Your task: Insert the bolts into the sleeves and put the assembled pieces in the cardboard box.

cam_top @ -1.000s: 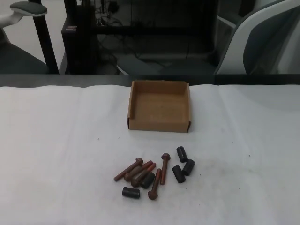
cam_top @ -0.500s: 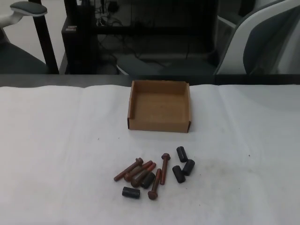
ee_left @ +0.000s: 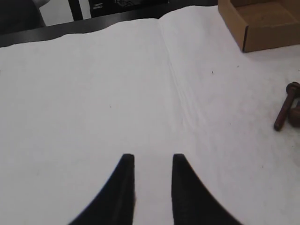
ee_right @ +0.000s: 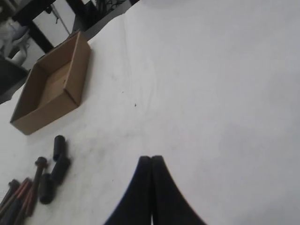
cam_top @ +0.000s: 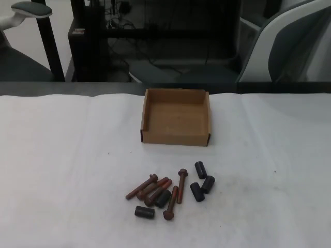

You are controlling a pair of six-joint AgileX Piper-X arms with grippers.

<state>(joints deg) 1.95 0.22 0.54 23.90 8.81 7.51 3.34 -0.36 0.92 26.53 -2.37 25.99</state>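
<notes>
Cardboard box is empty, bolts and sleeves lie loose — nothing assembled yet. The left gripper is slightly parted, the right gripper pinched together, both holding nothing; next is probably grabbing a bolt.

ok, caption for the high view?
Empty cardboard box behind loose bolts and sleeves on white-covered bench; nothing assembled yet.

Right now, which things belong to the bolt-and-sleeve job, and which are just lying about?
Job: bolts, sleeves, cardboard box, left gripper, right gripper.
Lying about: white cover, chairs behind.
</notes>
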